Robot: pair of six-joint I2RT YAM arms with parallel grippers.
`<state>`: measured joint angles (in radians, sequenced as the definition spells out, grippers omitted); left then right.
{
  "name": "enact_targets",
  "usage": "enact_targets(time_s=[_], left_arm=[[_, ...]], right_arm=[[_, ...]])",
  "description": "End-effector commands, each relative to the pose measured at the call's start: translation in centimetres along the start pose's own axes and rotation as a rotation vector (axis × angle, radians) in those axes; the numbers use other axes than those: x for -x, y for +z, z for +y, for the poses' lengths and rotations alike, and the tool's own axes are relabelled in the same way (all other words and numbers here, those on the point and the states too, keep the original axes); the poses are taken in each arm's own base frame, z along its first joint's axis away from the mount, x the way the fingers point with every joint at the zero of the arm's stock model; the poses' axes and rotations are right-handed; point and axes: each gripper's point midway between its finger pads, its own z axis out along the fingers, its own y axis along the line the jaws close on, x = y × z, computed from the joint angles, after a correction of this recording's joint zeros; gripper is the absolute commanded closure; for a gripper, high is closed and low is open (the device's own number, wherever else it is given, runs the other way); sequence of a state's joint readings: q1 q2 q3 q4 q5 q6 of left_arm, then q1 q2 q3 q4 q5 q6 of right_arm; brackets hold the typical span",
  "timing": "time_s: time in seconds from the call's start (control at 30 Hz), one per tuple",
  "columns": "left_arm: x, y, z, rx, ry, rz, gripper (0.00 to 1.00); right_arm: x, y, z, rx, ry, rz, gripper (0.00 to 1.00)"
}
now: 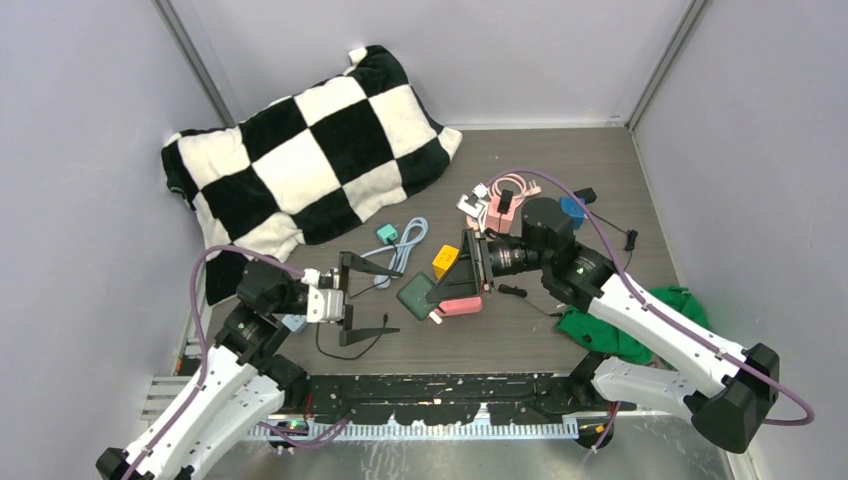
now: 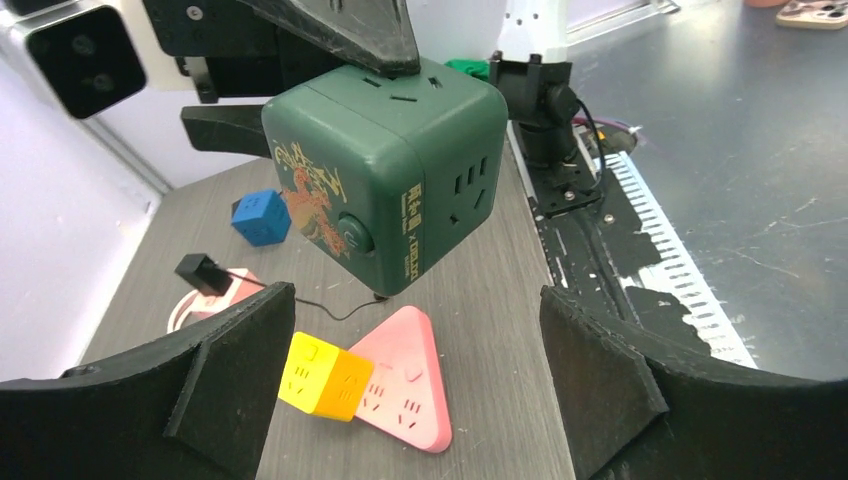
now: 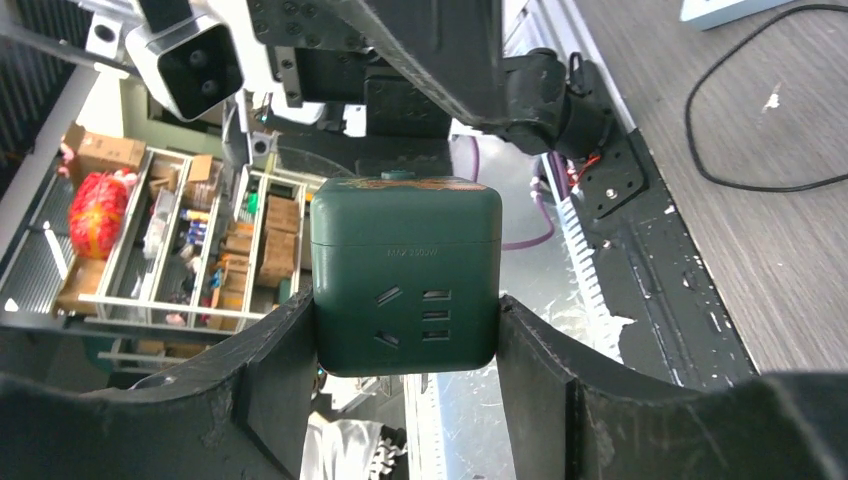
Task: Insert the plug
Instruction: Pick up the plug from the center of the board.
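Right wrist: right hand (image 3: 408, 345) was clamped on the green socket cube (image 3: 405, 265), fingers on two opposite side faces; cube held up off the surface (image 3: 780, 250), one slotted face toward this camera
Left hand (image 2: 418, 350): wide open and empty; pointed at the cube, close to it
Plug: in neither hand; probably the end of the thin black cable (image 3: 688, 115) that lay loose on the surface by the left arm, though I could not pick out the plug head; a small black block (image 2: 200, 270) on a thin lead beyond the cube was another candidate
Plug handling: body likely light, hard and small; lead limp, so it would drag and twist; best taken by the flat sides of the body, prongs left free, never by the lead
Cube handling: rigid, smooth plastic; might swivel or slip between the fingers under a push
Under the cube: yellow cube (image 2: 325, 375) and pink triangular strip (image 2: 405, 385) lay touching
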<state>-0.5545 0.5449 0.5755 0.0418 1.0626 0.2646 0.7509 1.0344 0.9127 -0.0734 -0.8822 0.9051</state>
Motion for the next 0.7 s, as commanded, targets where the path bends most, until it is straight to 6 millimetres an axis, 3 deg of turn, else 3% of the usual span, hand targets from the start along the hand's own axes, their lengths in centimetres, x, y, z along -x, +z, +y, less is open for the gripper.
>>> enact_targets(time_s=[0.0,0.43,0.67], left_arm=[[3.4,0.4,-0.2,-0.092,0.128,-0.078,0.07],[5.3,1.1,-0.7,-0.177,0.090,-0.168,0.08],[4.7,1.5,-1.6,-0.239,0.046,-0.165,0.11]], right_arm=[[-0.3,-0.3,3.6,0.135,-0.070,0.049,0.60],[-1.2,1.4,2.9,0.134,-0.050,0.101,0.60],[-1.2,1.9,3.1,0.140,-0.062,0.097,0.60]])
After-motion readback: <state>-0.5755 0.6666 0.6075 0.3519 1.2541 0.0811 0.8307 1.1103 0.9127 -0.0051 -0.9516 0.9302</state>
